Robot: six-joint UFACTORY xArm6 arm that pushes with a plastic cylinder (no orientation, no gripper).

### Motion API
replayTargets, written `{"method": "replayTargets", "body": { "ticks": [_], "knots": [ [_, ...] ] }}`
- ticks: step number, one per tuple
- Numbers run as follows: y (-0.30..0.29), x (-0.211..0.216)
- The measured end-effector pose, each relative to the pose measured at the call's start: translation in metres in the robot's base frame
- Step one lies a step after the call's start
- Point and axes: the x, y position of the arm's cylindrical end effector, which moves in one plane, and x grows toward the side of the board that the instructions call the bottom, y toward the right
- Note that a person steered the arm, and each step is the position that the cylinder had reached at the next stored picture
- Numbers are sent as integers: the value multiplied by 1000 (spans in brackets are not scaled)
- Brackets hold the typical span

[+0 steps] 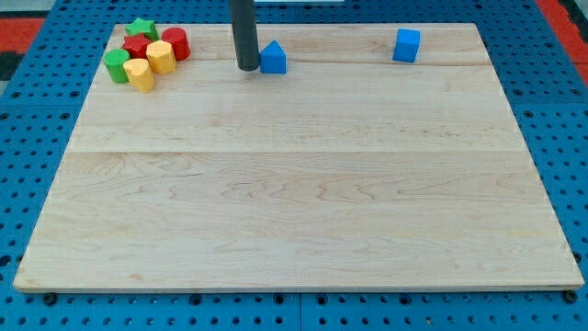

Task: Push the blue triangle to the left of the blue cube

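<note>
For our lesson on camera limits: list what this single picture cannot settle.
- Contact between my tip and the blue triangle block: gap too small.
- Red blocks in the top-left cluster: shapes partly hidden by yellow blocks.
- Dark rod's upper part: cut off by top edge.

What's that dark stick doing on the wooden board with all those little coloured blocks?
It is a robot arm's pushing rod. My tip sits right at the left side of the blue triangle, near the view's top. The blue cube stands well off to the view's right, so the triangle has not yet been brought up beside it. A cluster of red, green and yellow blocks sits in the top-left corner of the wooden board, apart from the tip.
</note>
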Motion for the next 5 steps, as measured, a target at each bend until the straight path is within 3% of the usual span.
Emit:
{"method": "replayTargets", "body": {
  "ticks": [3,5],
  "knots": [
    [75,-19],
    [88,-55]
  ]
}}
